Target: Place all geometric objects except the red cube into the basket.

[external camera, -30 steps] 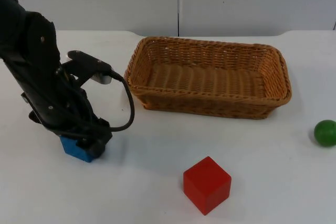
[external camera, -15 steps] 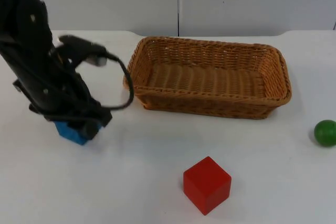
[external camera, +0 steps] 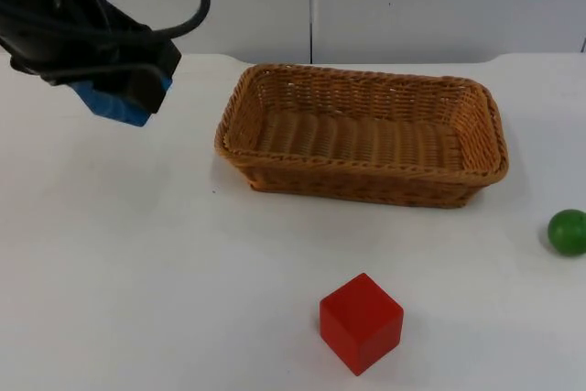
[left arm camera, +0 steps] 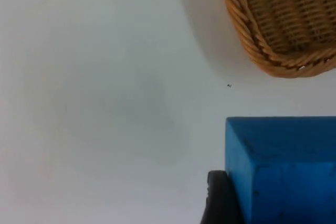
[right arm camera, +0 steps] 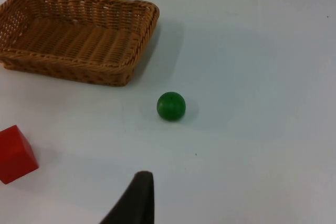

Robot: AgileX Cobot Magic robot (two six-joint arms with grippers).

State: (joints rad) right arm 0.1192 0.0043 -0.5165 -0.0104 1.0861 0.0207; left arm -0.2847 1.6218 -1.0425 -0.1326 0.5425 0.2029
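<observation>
- At the upper left of the top view, the left gripper hangs above the white table top, clamped on a blue rectangular block whose lower face peeks out beneath the black fingers.
- Seen from the left wrist, the blue rectangular block sits right against a black fingertip, raised off the table, with a corner of the basket's rim further ahead and a faint shadow on the white surface between them.
- Just right of the held block in the top view, well apart from it, stands the woven wicker basket, rectangular and tan, set at the centre of the frame near the grey partition wall; nothing lies inside it.
- Below the basket, at the lower centre of the top view, a red cube rests on the table, turned so one corner faces the camera and well clear of the basket.
- At the far right edge of the top view, a small green ball sits on the table, beyond the basket's right end and apart from it.
- From the right wrist, the green ball lies on bare table between the basket and the right arm's black fingertip, with the red cube off to one side.
- The right gripper waits back from the ball; it is wide open.
</observation>
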